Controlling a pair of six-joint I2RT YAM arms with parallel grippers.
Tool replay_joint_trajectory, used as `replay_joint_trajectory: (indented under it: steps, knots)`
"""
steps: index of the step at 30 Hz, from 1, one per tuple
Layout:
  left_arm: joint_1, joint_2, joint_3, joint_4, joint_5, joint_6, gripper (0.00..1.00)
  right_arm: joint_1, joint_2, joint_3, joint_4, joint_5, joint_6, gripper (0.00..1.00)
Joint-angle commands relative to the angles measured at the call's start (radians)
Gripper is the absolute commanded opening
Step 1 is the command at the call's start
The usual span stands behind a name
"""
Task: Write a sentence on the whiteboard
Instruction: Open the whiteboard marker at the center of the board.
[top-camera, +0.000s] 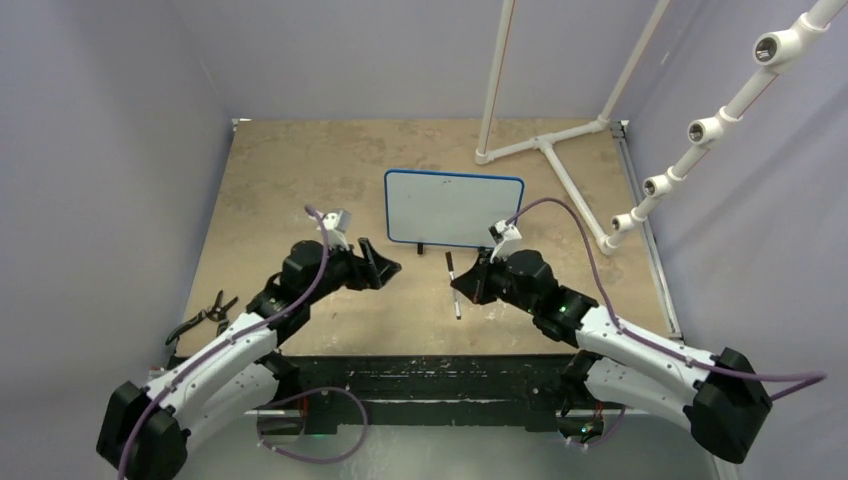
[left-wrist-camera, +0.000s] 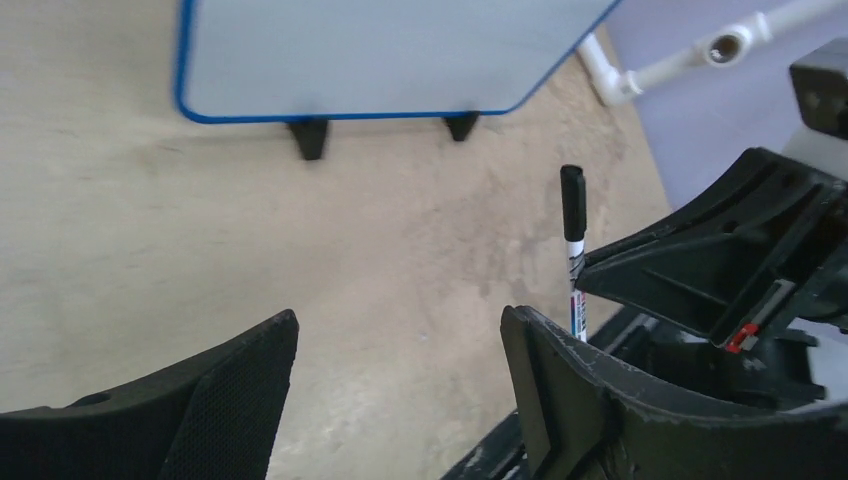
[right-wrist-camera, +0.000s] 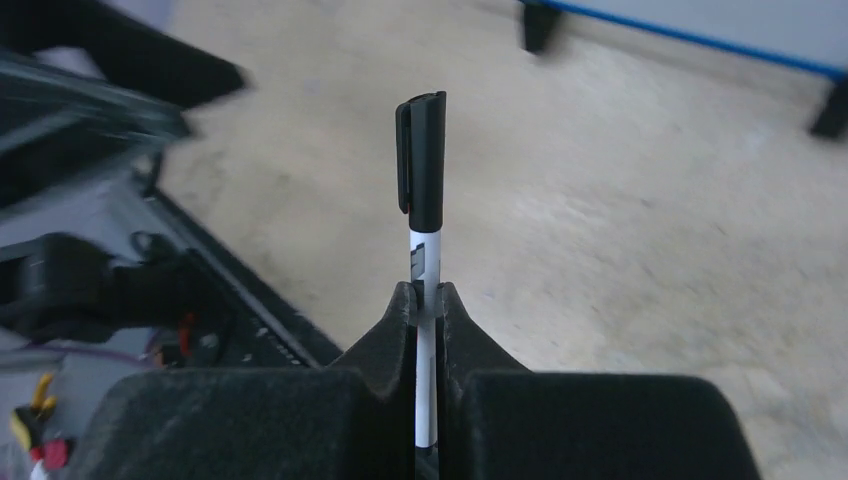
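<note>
The whiteboard (top-camera: 455, 207) stands upright at the centre of the tabletop (top-camera: 300, 180). Just below it, the right hand (right-wrist-camera: 425, 305) is clamped on a capped marker (right-wrist-camera: 423, 180). Lower left of the board, the left hand (left-wrist-camera: 400, 335) gapes wide, holding nothing.

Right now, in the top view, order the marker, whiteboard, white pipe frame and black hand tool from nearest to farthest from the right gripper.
1. marker: clamped in the right gripper itself.
2. whiteboard: just behind it, centre of the table.
3. white pipe frame: back right.
4. black hand tool: far left edge.
</note>
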Motion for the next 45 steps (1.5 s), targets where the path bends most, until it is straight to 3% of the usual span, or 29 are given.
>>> replay_joint_trajectory:
  steps: [1, 4, 9, 12, 16, 23, 30, 34, 45]
  knots:
    - [-0.136, 0.114, -0.039, 0.282, -0.017, -0.172, 0.74, 0.006, -0.079, 0.024, 0.239, -0.208, -0.145, 0.0]
    - [-0.175, 0.175, -0.059, 0.449, 0.012, -0.267, 0.74, 0.008, -0.049, 0.065, 0.251, -0.275, -0.179, 0.0]
    - [-0.211, 0.219, -0.022, 0.535, 0.016, -0.306, 0.75, 0.022, -0.002, 0.106, 0.231, -0.308, -0.22, 0.0]
    - [-0.211, 0.22, -0.024, 0.538, 0.003, -0.316, 0.75, 0.031, 0.009, 0.109, 0.24, -0.318, -0.227, 0.0]
    - [-0.212, 0.207, -0.03, 0.546, 0.005, -0.336, 0.56, 0.036, 0.017, 0.103, 0.247, -0.306, -0.223, 0.0]
    - [-0.211, 0.159, -0.02, 0.504, -0.029, -0.333, 0.58, 0.039, 0.027, 0.099, 0.26, -0.298, -0.221, 0.0]
    - [-0.212, 0.189, 0.014, 0.553, 0.037, -0.328, 0.62, 0.04, 0.056, 0.099, 0.262, -0.298, -0.22, 0.0]
    - [-0.214, 0.206, 0.042, 0.499, 0.031, -0.301, 0.62, 0.043, 0.05, 0.103, 0.269, -0.307, -0.219, 0.0]
    - [-0.219, 0.268, 0.054, 0.472, 0.038, -0.306, 0.58, 0.055, 0.044, 0.113, 0.258, -0.314, -0.227, 0.0]
